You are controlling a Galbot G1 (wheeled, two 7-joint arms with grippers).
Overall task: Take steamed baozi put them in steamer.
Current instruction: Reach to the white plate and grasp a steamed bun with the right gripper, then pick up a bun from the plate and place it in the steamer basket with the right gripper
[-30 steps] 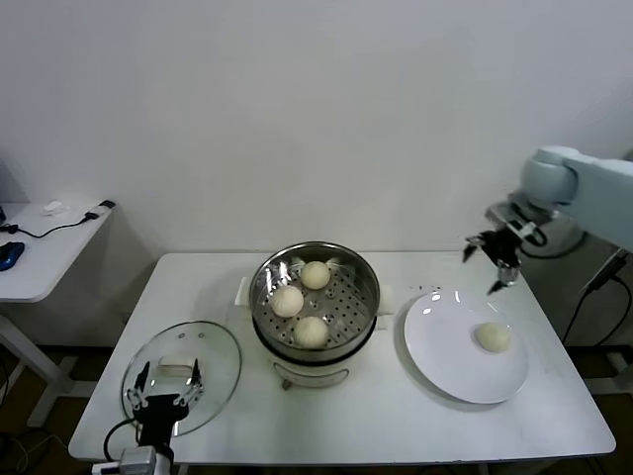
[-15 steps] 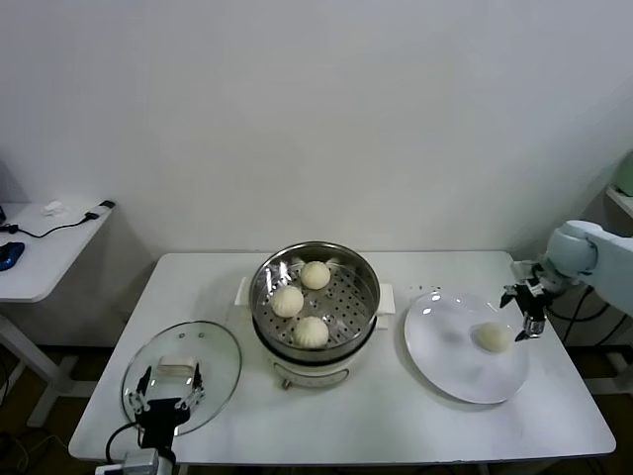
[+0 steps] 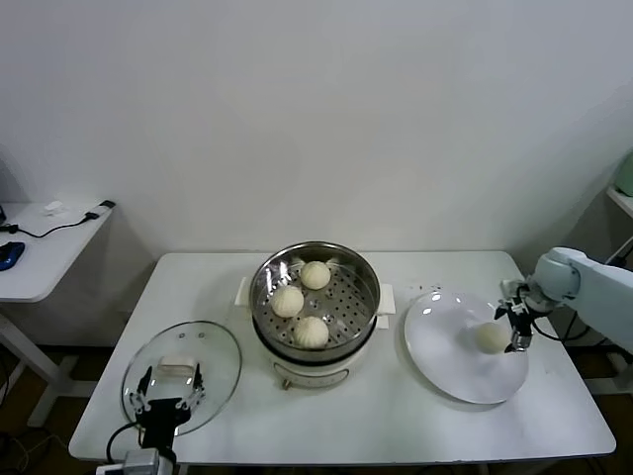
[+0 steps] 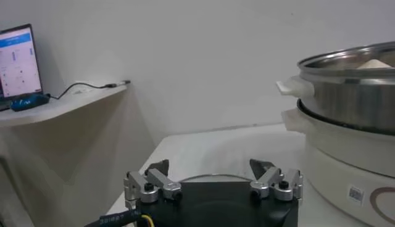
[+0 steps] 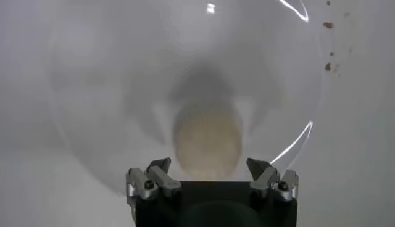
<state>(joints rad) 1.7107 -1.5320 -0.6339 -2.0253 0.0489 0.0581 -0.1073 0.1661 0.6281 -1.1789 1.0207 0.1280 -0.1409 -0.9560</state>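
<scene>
Baozi (image 3: 493, 337) lies on the white plate (image 3: 445, 346), right of the steamer (image 3: 316, 302), which holds three more. Right gripper (image 3: 514, 325), jaws spread, sits just beside this bun. Left gripper (image 3: 165, 400), jaws spread, is parked over the glass lid (image 3: 213, 361).

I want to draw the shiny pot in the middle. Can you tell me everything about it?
The steamer is a round, shiny steel pot with a tray full of small holes inside. It stands upright on a white base at the middle of the white table, with a small white handle on each side. It is uncovered; the glass lid lies on the table to its left. Three cream-white baozi rest on the holed tray. No gripper touches the steamer.
</scene>
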